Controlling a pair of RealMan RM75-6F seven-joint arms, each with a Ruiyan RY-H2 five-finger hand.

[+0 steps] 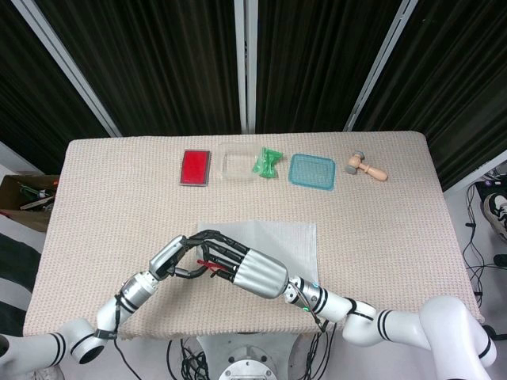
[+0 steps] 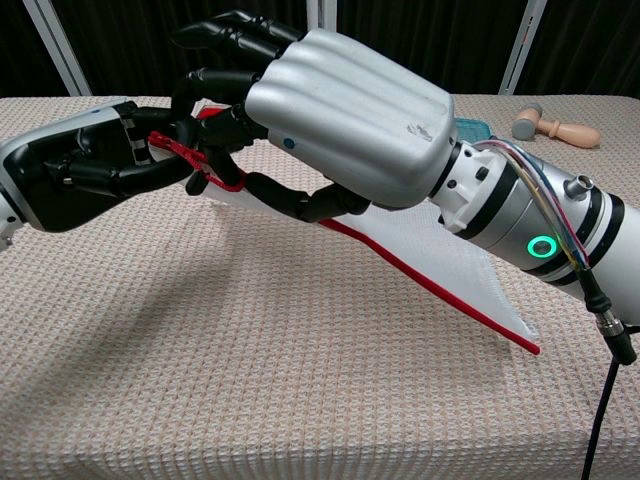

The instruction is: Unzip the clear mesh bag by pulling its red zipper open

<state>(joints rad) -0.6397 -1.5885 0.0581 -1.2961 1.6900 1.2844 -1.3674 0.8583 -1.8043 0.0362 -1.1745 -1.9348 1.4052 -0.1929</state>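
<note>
The desk [image 1: 103, 206] is carrying everything, and the clear mesh bag [image 1: 277, 241] serves as the landmark, lying near the desk's front edge and tilting up at its left corner, where both robot hands are meeting. The right robot hand [image 2: 330, 110] is reaching across the bag from the right, its dark fingers [image 2: 225, 35] curling over the lifted corner and appearing to pinch the red pull loop [image 2: 215, 180], though the exact contact is partly hidden. The left robot hand [image 2: 75, 170] is sitting just left of the bag, its fingers closing around that same raised corner to steady it. The red zipper [image 2: 440, 295] is running along the bag's near edge as one unbroken line down to the far right corner, so it is looking closed along the stretch that shows; the grip seems made, and the pull along the track is judged to be left to do. Beyond the bag, well apart near the desk's far edge, a red box [image 1: 195, 167], a clear tray [image 1: 239, 164], a green crumpled item [image 1: 268, 162], a teal tray [image 1: 312, 171] and a small wooden mallet [image 1: 366, 166] are lying in a row.
</note>
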